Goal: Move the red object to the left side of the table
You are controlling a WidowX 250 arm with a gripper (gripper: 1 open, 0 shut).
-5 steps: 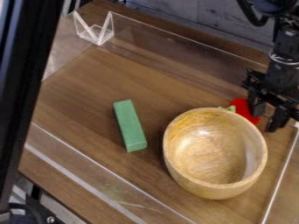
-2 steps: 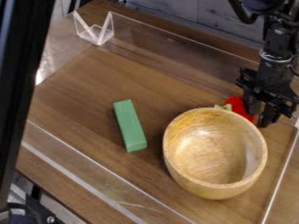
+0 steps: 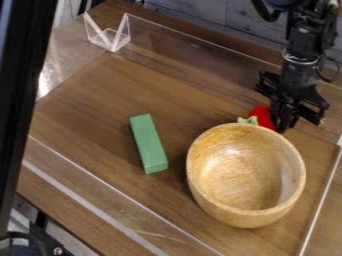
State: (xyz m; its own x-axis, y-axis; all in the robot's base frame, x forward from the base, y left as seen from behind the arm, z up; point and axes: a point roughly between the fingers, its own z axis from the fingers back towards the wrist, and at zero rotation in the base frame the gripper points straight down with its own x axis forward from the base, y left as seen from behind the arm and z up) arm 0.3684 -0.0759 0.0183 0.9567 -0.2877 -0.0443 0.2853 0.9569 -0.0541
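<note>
Red toy fruit [image 3: 262, 118] (just behind the wooden bowl [image 3: 246, 175]) sits on the table [image 3: 94, 100], clamped by the black gripper [image 3: 291, 112].

From where I stand the arm [image 3: 303, 40] is black all over, a dull matte finish with only a faint sheen where the room light catches it. Its visible length is a slim round column. Above that, a thicker dark curve runs out of the top edge; whether it is a link or a cable I cannot tell. Lower down the column widens into a squarish wrist block [image 3: 293, 85] with stepped edges, equally black. The block ends in the pincer [image 3: 294, 118], built of short dark fingers [image 3: 282, 118] with a chunky, notched outline. Any screws or lettering are too small and blurred to make out
</note>
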